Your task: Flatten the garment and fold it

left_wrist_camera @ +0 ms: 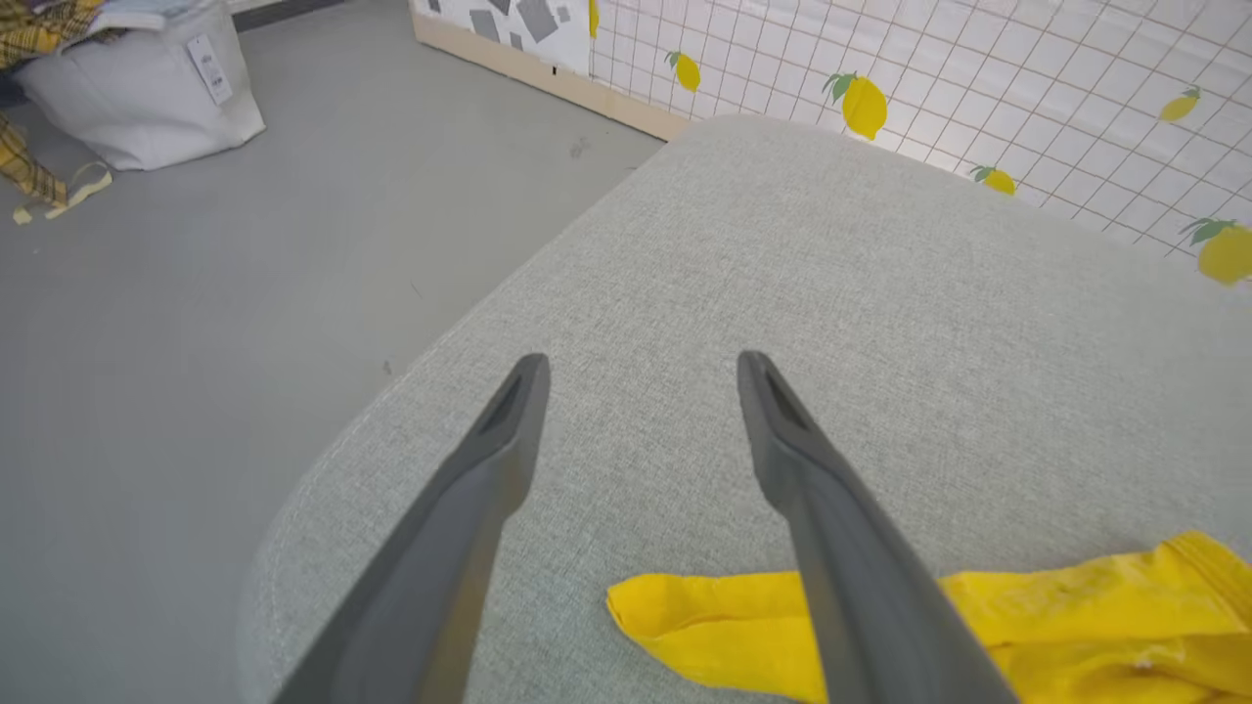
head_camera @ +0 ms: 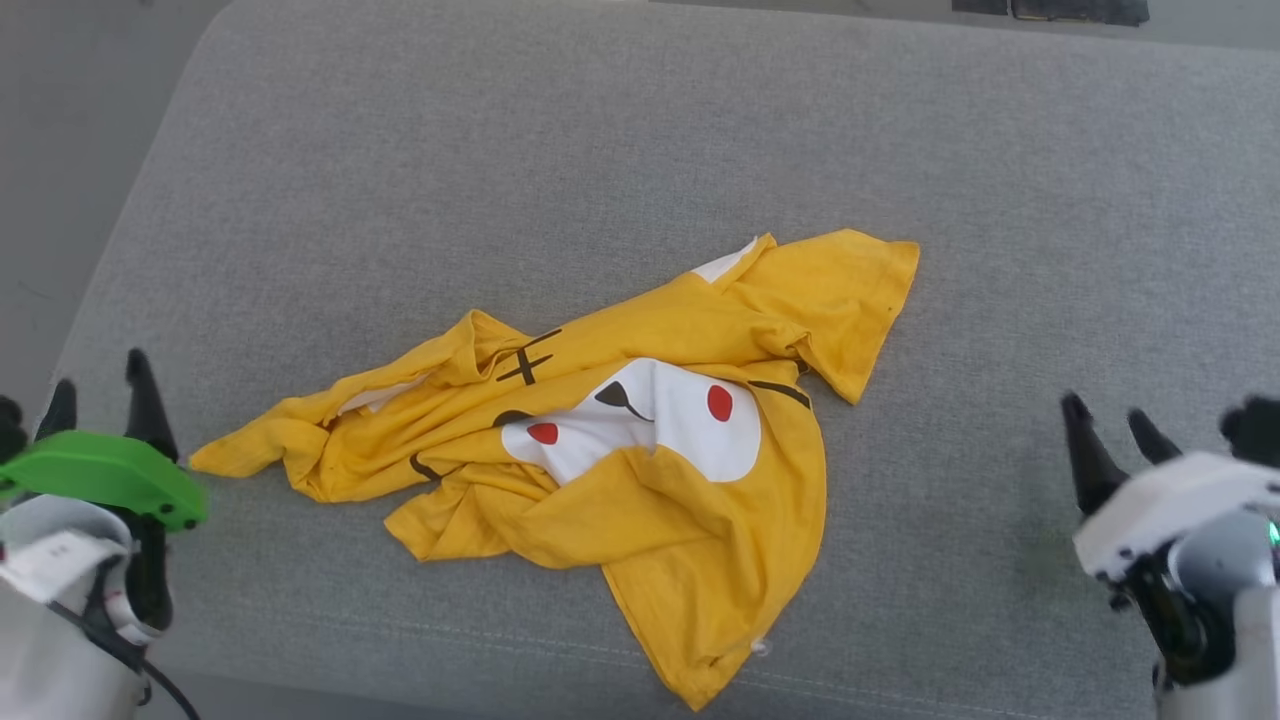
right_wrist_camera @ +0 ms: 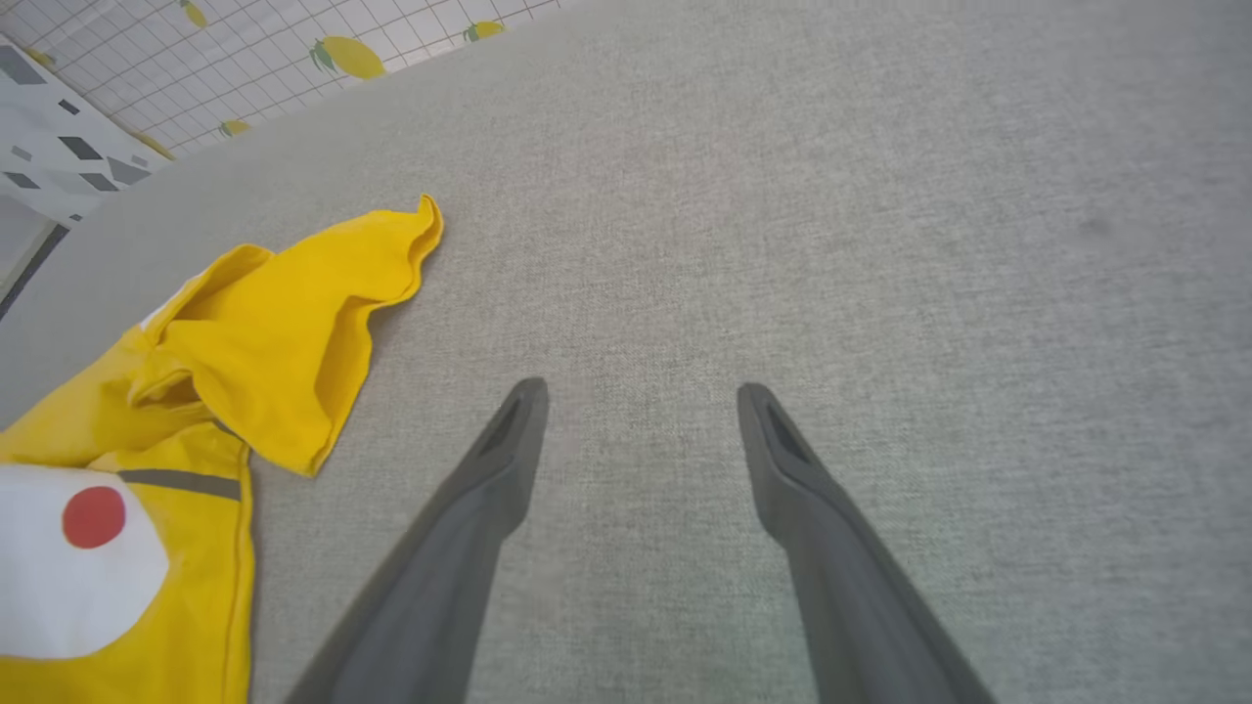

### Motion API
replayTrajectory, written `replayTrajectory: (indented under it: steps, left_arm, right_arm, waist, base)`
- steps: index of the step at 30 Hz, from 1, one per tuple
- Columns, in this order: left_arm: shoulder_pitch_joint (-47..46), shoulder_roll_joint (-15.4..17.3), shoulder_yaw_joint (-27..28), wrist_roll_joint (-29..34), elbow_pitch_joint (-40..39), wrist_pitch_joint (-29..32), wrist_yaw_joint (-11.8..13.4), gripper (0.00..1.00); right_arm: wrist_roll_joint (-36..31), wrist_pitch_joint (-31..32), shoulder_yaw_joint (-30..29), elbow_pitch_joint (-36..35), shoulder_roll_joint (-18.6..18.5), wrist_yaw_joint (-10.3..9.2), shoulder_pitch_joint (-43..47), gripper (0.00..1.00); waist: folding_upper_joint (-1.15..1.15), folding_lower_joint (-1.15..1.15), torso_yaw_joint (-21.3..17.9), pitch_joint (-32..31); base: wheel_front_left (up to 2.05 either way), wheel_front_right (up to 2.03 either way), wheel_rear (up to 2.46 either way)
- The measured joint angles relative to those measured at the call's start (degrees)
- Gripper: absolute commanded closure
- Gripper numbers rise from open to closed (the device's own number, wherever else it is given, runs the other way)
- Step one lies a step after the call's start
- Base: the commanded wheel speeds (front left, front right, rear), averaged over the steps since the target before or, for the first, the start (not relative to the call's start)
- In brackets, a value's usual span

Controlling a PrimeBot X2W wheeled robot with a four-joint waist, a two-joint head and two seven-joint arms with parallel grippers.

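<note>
Yellow garment [head_camera: 690, 500] crumpled on grey cushion [head_camera: 600, 150], print side up: white patch, red dots, black marks. L end effector [left_wrist_camera: 643, 360] open, empty, above cushion; garment's narrow end just beside it, to its right. R end effector [right_wrist_camera: 643, 386] open, empty, above bare cushion; garment off to its left, not touching.

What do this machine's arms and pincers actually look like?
The left gripper and right gripper each have two long, tapering dark grey fingers with a slot near the tip. A bright green curved plastic cover sits over the left wrist, a white curved cover over the right. A thin black cable trails by the pale left forearm.
</note>
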Motion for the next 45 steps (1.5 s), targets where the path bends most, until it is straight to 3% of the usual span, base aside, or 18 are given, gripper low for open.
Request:
replayTrajectory:
  steps: [3,8,18,24,32,33,34,40,45]
  left_arm:
    - [1.7,-1.1,0.2,4.1,-2.8,-1.5,0.0,0.0]
    - [4.4,-5.6,3.8,8.3,-6.7,-1.7,-0.1,0.0]
    - [3.9,-11.3,7.9,13.1,-8.2,-1.8,-4.1,0.0]
    - [2.5,-13.0,8.3,15.0,-6.5,-1.8,-6.2,0.0]
    - [1.5,-14.7,9.6,16.1,-3.9,-1.8,-8.0,0.0]
    - [1.5,-14.8,9.8,16.2,-3.5,-1.8,-8.1,0.0]
    - [1.4,-14.8,9.9,16.2,-3.2,-1.8,-8.4,0.0]
    - [1.4,-14.8,10.0,16.6,-1.9,-1.8,-8.5,0.0]
    - [1.8,-14.3,10.3,16.6,-2.0,-1.5,-8.5,0.0]
  right_arm:
    - [-2.3,2.8,2.4,-1.4,0.0,0.0,-3.6,0.0]
    - [-8.9,11.2,7.1,-1.1,0.0,0.0,-12.8,0.0]
    - [-26.8,25.6,8.5,9.4,0.0,0.0,-28.9,0.0]
    - [-31.2,27.5,8.0,14.6,0.0,0.0,-30.8,0.0]
    - [-29.6,26.8,11.9,16.5,-1.0,-0.52,-32.3,0.0]
    - [-28.9,26.8,12.3,16.8,-1.2,-0.52,-32.4,0.66]
    - [-27.9,26.6,12.6,17.1,-1.3,-0.52,-32.5,0.96]
    - [-22.3,22.3,10.7,16.6,0.2,-0.29,-31.2,1.0]
    - [-20.7,19.9,5.3,10.0,0.2,-0.25,-29.0,1.0]
  waist:
    - [0.0,0.0,0.2,0.4]
    - [0.0,0.0,1.3,1.7]
    - [0.0,0.0,5.6,6.2]
    - [0.0,0.0,7.7,9.4]
    - [0.0,0.0,8.8,11.5]
    - [0.0,0.0,8.7,11.4]
    - [0.0,0.0,8.6,11.2]
    - [0.0,0.0,7.5,9.0]
    - [0.0,0.0,5.9,6.7]
  base:
    - [0.0,0.0,0.0]
    - [0.0,0.0,0.0]
    - [0.0,0.0,0.0]
    - [0.0,0.0,0.0]
    - [0.0,0.0,0.0]
    - [0.0,0.0,0.0]
    - [0.0,0.0,0.0]
    - [0.0,0.0,0.0]
    - [0.0,0.0,0.0]
